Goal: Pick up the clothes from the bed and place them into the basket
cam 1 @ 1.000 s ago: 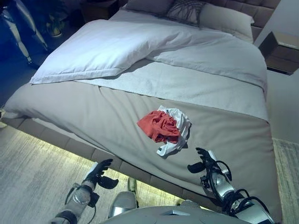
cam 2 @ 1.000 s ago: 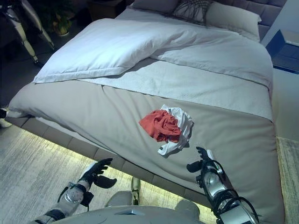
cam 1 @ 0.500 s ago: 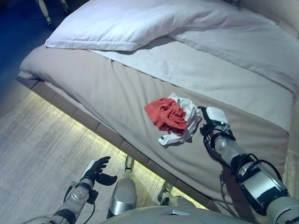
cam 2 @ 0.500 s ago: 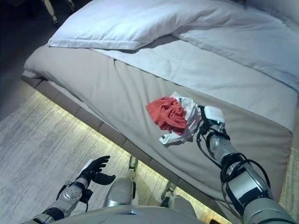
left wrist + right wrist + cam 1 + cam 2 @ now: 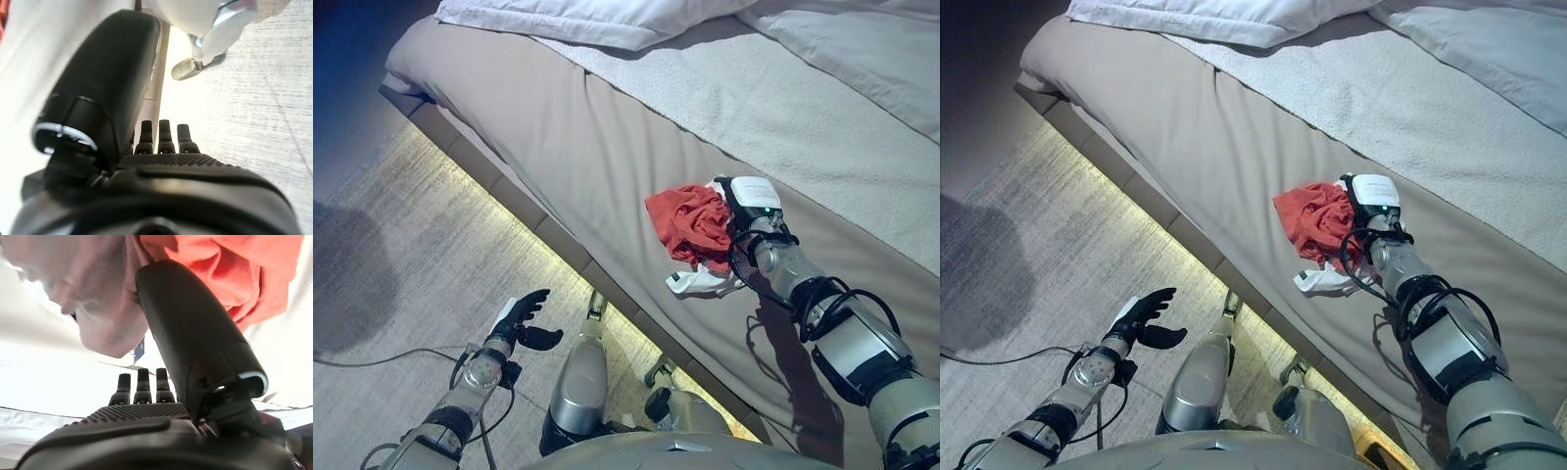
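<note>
Clothes (image 5: 697,223) unlifted on bed (image 5: 607,147); my right hand (image 5: 744,203) against them, fingers straight, nothing held; basket unseen.

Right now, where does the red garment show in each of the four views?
Left eye view: red garment at centre right on the bed, beside the right hand.
Right eye view: same place.
Left wrist view: a sliver at the upper left edge.
Right wrist view: fills the top, past the thumb.
Shared landmark: white garment underneath it.
</note>
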### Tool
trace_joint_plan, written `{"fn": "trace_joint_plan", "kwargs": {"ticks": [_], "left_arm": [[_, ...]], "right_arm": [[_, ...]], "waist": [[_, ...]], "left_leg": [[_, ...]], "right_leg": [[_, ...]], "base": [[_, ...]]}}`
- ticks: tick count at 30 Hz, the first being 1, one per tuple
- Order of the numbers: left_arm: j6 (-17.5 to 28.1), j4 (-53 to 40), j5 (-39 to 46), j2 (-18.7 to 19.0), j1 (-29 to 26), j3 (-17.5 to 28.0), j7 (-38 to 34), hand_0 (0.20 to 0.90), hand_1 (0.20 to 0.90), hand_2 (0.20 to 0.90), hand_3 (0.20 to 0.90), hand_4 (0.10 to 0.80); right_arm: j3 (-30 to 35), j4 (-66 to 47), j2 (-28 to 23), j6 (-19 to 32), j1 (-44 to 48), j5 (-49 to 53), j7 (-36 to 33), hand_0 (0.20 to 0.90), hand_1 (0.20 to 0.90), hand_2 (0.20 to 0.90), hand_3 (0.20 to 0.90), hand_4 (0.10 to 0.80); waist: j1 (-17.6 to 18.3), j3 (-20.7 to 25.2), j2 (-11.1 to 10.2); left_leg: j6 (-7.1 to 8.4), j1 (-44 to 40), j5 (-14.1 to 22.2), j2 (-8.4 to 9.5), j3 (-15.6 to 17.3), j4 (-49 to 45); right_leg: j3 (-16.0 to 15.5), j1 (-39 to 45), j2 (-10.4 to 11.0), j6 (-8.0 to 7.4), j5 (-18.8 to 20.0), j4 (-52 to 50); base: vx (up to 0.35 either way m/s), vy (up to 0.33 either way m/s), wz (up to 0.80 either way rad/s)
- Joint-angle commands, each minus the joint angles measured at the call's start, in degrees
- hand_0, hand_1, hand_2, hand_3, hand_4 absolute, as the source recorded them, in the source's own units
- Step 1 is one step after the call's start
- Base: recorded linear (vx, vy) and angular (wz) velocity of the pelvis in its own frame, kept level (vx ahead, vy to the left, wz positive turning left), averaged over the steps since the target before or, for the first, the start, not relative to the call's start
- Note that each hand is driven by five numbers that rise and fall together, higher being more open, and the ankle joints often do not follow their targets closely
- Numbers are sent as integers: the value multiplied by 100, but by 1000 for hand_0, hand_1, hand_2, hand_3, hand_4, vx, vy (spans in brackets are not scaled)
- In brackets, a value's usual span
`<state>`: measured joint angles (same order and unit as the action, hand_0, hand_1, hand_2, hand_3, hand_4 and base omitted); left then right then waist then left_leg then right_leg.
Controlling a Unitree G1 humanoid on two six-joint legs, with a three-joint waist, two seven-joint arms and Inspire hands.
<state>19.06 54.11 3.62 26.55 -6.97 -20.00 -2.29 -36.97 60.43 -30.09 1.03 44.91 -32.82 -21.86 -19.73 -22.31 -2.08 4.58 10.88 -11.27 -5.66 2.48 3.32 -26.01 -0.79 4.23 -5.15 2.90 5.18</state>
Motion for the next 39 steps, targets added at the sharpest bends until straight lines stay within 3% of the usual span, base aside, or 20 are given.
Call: {"fn": "trace_joint_plan", "kwargs": {"ticks": [1,6,12,16,22,27,39], "left_arm": [[304,-199,211,259,94,-192,-77,900,900,900,900,800],[230,-346,274,304,185,-93,-48,900,900,900,900,800],[147,-457,154,209,478,86,-80,900,900,900,900,800],[11,-620,137,95,705,269,-125,900,900,900,900,800],[-124,-789,74,-16,890,461,-140,900,900,900,900,800],[-201,-721,10,-90,964,504,-178,900,900,900,900,800],[-156,-413,40,-63,620,298,-108,900,900,900,900,800]], "right_arm": [[-207,-99,-350,54,696,-110,-388,900,900,900,900,800],[-297,-236,-347,270,788,124,-415,900,900,900,900,800],[-62,-952,-292,-375,172,432,-794,900,900,900,900,800],[122,-2221,-356,-680,-692,362,-732,900,900,900,900,800],[266,-3271,-427,-604,-1666,-49,-532,900,900,900,900,800],[229,-3729,-527,-211,-2172,-132,-214,900,900,900,900,800],[-280,-2923,-114,-465,-890,-216,30,900,900,900,900,800]], "waist": [[-129,193,89],[-167,177,136],[-16,299,42],[231,426,-51],[465,578,-141],[562,720,-207],[223,432,-17]], "left_leg": [[29,653,555,159,-37,-559],[49,665,531,139,-32,-527],[74,395,546,69,119,-346],[92,199,611,16,259,-312],[89,19,621,-31,387,-210],[111,-104,655,-66,471,-199],[162,57,654,-48,133,-401]], "right_leg": [[-56,-347,231,15,-430,-976],[-94,-338,228,16,-459,-975],[-8,-160,204,-10,-526,-911],[132,-40,209,-11,-536,-853],[271,76,178,-31,-489,-723],[353,178,152,-26,-513,-681],[143,88,179,114,-657,-968]], "base": [[0,0,0],[0,0,0],[45,44,3],[58,55,-4],[46,23,-12],[64,0,-10],[23,-7,2]]}}
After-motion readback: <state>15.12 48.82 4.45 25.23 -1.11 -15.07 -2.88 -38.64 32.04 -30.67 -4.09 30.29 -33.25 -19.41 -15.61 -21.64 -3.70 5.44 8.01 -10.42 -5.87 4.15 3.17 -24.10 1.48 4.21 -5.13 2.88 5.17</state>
